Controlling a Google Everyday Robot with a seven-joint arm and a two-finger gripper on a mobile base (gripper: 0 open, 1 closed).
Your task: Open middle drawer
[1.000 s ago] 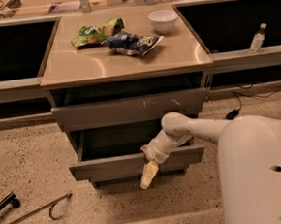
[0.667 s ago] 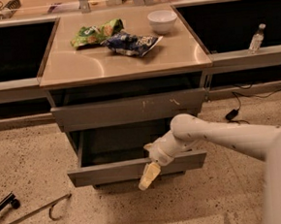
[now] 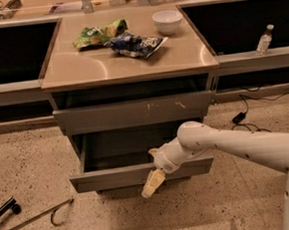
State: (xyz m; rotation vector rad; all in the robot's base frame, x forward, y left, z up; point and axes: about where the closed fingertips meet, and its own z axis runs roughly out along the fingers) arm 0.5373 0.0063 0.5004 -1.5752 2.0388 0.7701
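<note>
The middle drawer (image 3: 114,178) has a plain grey front and stands pulled out of the cabinet, so its shallow grey tray (image 3: 117,149) shows. Above it is the taller grey front with pale scratch marks (image 3: 134,113), partly open. My gripper (image 3: 152,182) is at the middle drawer's front, right of centre. Its cream tip hangs down over the front's top edge and outer face. My white arm (image 3: 221,143) reaches in from the right.
On the cabinet top (image 3: 81,67) lie a green snack bag (image 3: 100,33), a blue snack bag (image 3: 136,43) and a white bowl (image 3: 167,20). A water bottle (image 3: 264,40) stands on the right ledge. A cable (image 3: 244,114) and a hooked metal rod (image 3: 38,220) lie on the floor.
The middle drawer has slid a little further out towards the camera, with my gripper staying at its front. My arm has stretched out and its base has drawn back to the right.
</note>
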